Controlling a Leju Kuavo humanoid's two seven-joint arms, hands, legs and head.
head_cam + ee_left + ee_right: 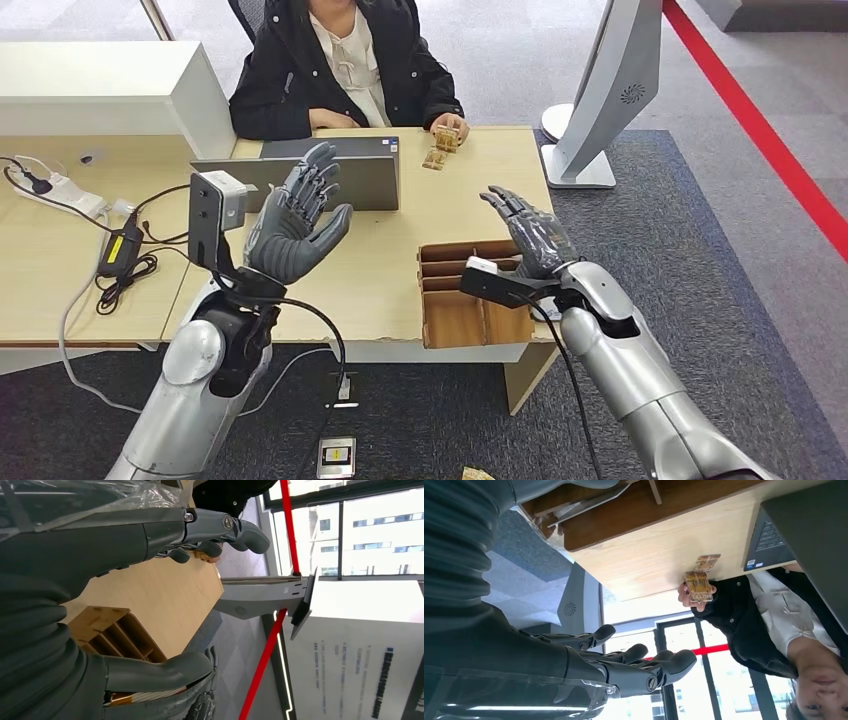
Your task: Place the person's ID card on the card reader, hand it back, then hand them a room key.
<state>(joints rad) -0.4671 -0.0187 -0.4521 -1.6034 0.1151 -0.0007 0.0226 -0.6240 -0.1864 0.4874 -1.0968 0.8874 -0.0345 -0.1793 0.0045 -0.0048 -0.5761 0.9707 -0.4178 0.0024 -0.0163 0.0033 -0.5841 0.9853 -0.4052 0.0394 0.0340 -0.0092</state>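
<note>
Above desk (470,215), both hands (300,225) empty.

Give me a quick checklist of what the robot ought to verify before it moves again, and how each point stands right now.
1. Left hand free: ok, raised, fingers apart, holding nothing.
2. Right hand free: ok, open above the wooden divider box.
3. A card to act on: ok, the person's hand holds a card upright at the desk's far edge; a second card lies beside it.
4. Which card is the ID: cannot tell.
5. Card reader located: cannot tell.
</note>
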